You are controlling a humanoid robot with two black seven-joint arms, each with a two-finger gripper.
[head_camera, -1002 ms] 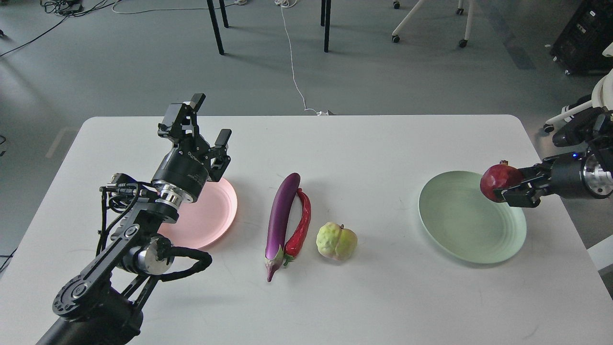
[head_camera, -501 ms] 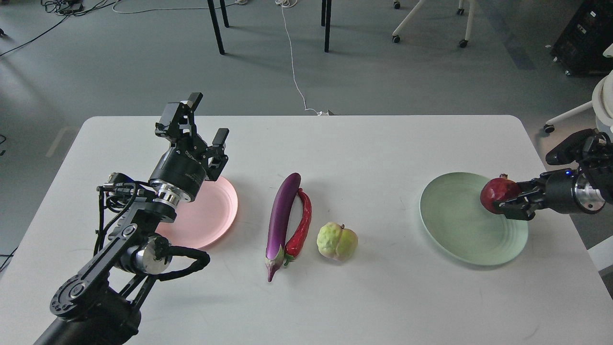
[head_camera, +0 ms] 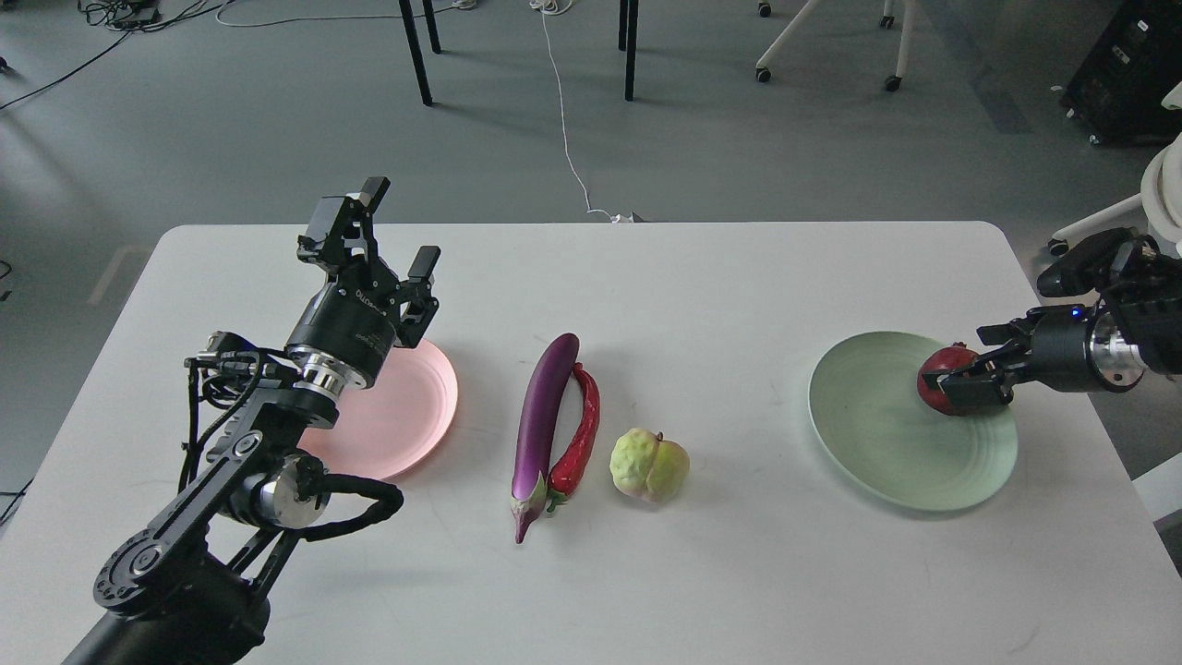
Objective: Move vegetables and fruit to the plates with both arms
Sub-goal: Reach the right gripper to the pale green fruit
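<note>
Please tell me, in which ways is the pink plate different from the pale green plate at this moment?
The pink plate is on the table's left side, the pale green plate on its right. The pink plate shows nothing on its visible part; the green plate has the pomegranate over its right portion, released by the right end effector. The open left end effector and arm partly cover the pink plate. Both are round and shallow, but the green plate is larger.
</note>
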